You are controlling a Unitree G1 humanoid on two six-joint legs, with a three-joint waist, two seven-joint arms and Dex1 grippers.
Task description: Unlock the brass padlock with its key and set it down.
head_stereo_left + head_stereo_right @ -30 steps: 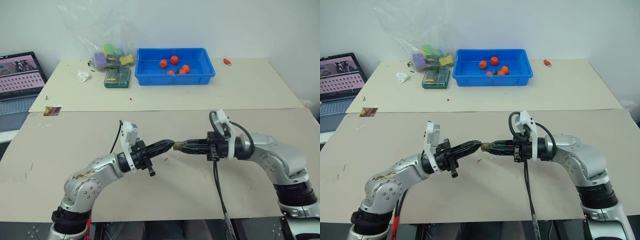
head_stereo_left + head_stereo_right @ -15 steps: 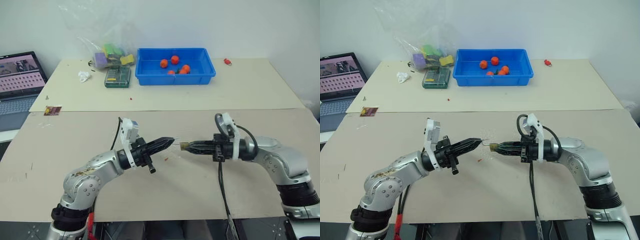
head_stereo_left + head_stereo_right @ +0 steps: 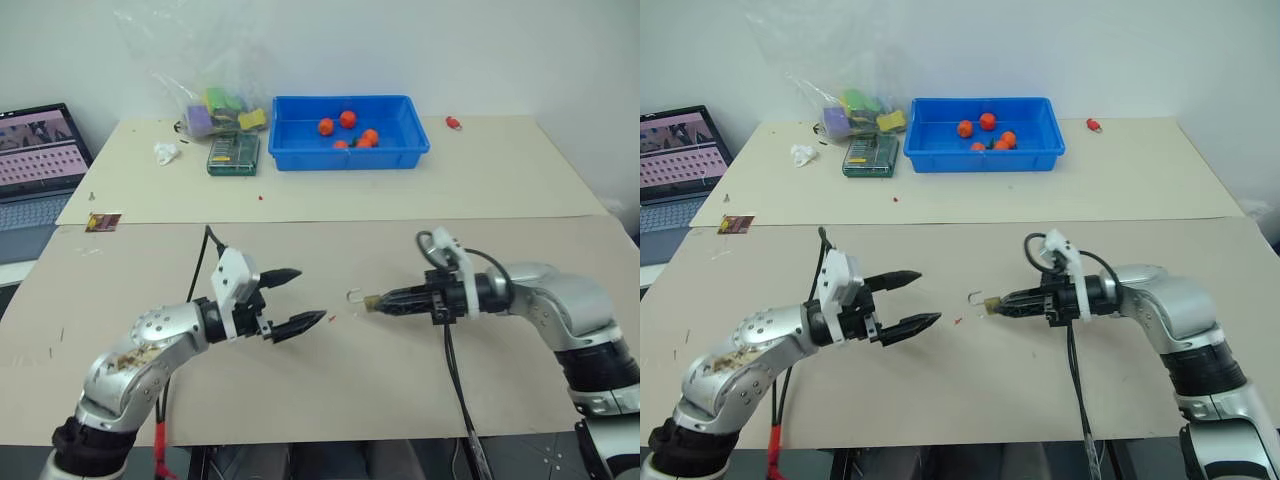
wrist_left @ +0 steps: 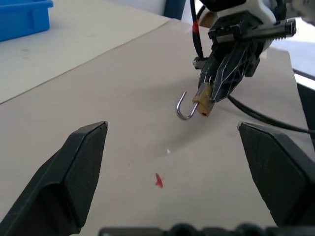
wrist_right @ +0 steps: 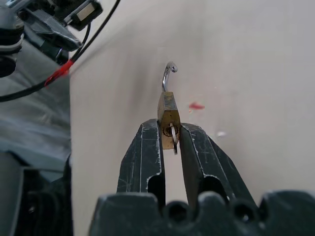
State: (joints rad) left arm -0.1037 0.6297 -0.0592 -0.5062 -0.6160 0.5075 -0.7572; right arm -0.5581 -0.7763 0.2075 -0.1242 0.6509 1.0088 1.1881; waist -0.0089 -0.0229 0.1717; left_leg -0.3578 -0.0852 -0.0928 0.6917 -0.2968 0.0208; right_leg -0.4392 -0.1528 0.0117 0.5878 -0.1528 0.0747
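Right gripper (image 3: pixel 992 305) clamps the brass padlock (image 4: pixel 203 100), shackle sprung; left gripper (image 3: pixel 915 297) gapes empty; lower padlock gently onto table (image 3: pixel 1040 390) between the two arms.

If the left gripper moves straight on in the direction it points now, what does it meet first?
Probably the brass padlock, shackle swung open, held out by the shut right gripper. It lies between the left gripper's open fingers in the wrist view, though depth is hard to judge.

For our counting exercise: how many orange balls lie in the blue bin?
5 balls in the bin: two at the back, three by the front wall; others may be hidden.
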